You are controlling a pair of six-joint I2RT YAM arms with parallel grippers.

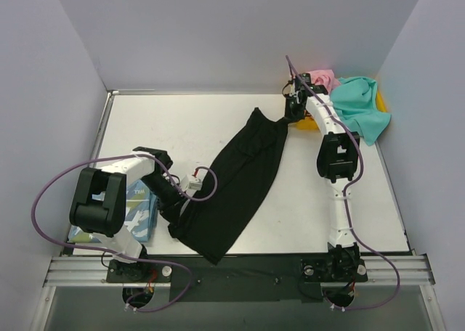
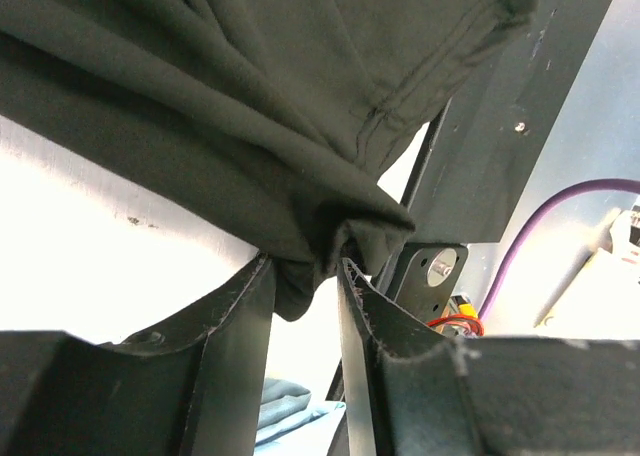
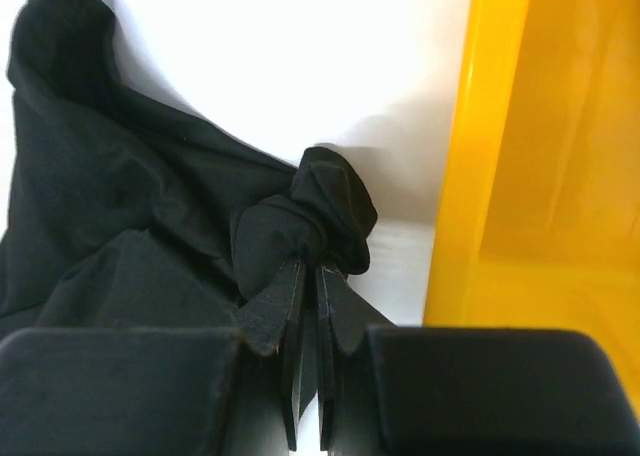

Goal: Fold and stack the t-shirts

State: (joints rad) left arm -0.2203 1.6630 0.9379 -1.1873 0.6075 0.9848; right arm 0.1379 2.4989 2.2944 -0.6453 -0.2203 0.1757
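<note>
The black t-shirt (image 1: 240,178) lies stretched in a long diagonal band across the table. My left gripper (image 1: 176,204) is partly open at its near left end; the left wrist view shows cloth (image 2: 250,96) bunched between the tips (image 2: 305,271). My right gripper (image 1: 293,115) is shut on the far end, with a knot of cloth (image 3: 320,211) pinched in it (image 3: 308,266). The light blue t-shirt (image 1: 138,213) lies folded under my left arm, and a bit of it shows in the left wrist view (image 2: 285,406). The pink t-shirt (image 1: 323,77) and teal t-shirt (image 1: 360,106) lie heaped at the far right.
A yellow plastic tray (image 1: 383,97) sits under the pink and teal shirts in the far right corner; its wall (image 3: 540,176) is just right of my right gripper. Walls close in the table (image 1: 182,128) on three sides. A metal rail (image 1: 240,269) runs along the near edge.
</note>
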